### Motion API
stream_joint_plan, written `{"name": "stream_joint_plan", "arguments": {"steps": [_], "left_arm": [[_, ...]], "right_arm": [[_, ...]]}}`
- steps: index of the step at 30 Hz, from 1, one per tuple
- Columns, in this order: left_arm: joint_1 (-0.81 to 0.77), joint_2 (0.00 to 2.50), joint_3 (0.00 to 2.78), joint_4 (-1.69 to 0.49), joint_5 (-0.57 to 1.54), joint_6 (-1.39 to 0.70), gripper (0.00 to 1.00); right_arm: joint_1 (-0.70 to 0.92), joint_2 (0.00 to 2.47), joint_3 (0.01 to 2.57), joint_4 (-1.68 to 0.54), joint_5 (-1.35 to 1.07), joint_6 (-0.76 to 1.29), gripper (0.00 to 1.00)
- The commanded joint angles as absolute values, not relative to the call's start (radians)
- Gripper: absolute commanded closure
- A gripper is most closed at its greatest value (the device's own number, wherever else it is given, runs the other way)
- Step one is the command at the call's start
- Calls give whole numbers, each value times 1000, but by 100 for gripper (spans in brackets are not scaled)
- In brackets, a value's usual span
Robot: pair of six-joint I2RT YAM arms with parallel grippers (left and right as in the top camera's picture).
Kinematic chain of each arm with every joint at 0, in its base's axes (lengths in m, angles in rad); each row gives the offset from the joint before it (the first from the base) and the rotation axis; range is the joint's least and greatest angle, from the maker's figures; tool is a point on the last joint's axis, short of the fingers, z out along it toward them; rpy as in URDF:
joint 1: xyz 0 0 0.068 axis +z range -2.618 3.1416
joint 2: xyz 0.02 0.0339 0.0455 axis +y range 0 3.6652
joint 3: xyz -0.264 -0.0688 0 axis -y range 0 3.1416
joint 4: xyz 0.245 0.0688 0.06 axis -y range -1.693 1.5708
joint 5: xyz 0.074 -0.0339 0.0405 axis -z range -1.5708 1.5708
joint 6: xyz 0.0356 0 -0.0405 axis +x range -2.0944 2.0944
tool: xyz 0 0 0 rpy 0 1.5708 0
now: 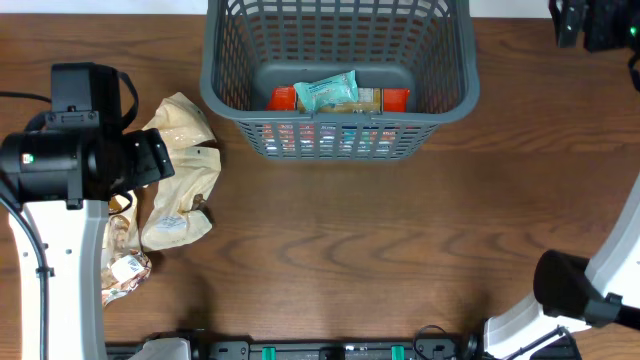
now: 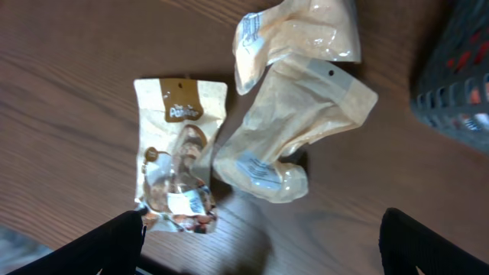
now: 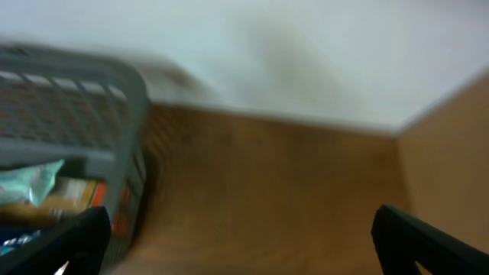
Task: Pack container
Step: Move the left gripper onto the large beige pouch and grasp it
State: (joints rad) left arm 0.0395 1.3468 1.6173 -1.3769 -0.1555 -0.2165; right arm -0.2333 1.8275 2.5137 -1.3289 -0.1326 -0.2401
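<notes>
Left hand: your left hand (image 2: 263, 238) is spread wide, its two dark fingers (image 2: 114, 243) at the bottom corners of the left wrist view. It holds nothing and hangs above the desk (image 1: 400, 250), over the loose packets.

Right hand: your right hand (image 3: 241, 238) is also spread wide and grips nothing. The right wrist view is blurred. From overhead it sits at the far right corner (image 1: 592, 22), to the right of the container and apart from it.

Container: the container (image 1: 338, 137) stands upright at the far middle of the desk. Its corner shows at the right edge of the left wrist view (image 2: 458, 76), and its side fills the left of the right wrist view (image 3: 114, 84).

Inside the container: a teal packet (image 1: 325, 92) lies on top of orange packets (image 1: 395, 99), against the near wall.

On the desk, left side: an upper beige pouch (image 2: 298, 34) and a lower beige pouch (image 2: 290, 130) touch each other. A brown nut packet (image 2: 179, 156) lies just beside the lower pouch, with its bottom end closest to your left hand. You can see all three are outside the container, well to its left.
</notes>
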Motion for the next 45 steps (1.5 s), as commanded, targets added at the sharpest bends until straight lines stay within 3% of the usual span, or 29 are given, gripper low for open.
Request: {"name": "stream_joint_plan", "arguments": {"steps": [1,19,29,45], "left_arm": [[45,1367,1584,-1375,-187,-186,13],[45,1367,965,-928,-147,-453,13],[45,1393,885,-812,-60,-215,13],[45,1572,885,-563,-60,-40,9]], "right_arm": [[-254,1872,2480,-1359,-131,-139,1],[-208,1872,2229,-1291,-199,-244,1],[-208,1872,2195,-1287,-187,-244,1],[-208,1872,2195,-1294,-187,-244,1]]}}
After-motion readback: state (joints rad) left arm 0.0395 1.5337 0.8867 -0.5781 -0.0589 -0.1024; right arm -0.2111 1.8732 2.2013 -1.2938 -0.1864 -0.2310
